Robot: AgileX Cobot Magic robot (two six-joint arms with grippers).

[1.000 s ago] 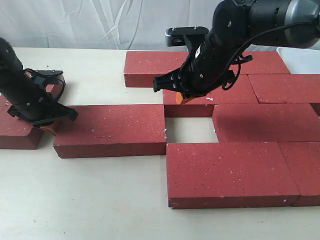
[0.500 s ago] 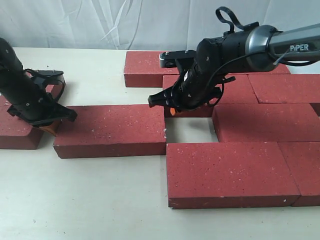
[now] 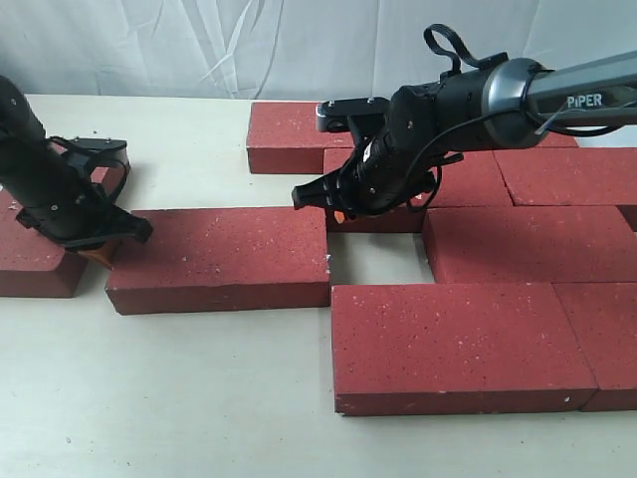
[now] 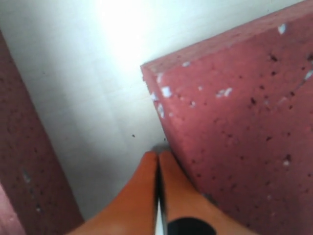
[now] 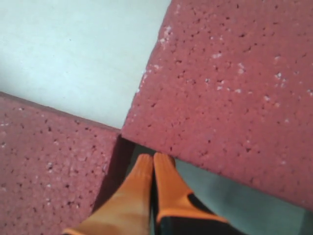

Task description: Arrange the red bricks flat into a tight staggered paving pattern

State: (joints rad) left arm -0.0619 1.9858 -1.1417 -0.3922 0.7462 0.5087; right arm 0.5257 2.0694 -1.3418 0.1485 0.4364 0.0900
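From my station I see a pale cream worktop (image 3: 199, 398) filling the lower and left parts of the exterior frame, matte and plain. A small rectangular patch of it also shows just right of the frame's centre. Along the top edge runs a white fabric backdrop (image 3: 199, 45), wrinkled, with faint grey leaf-like marks. On my left wrist feed the worktop (image 4: 98, 83) is washed out by bright glare. On my right wrist feed the worktop (image 5: 63, 49) reads pale and faintly greenish, with one strip in grey shade.
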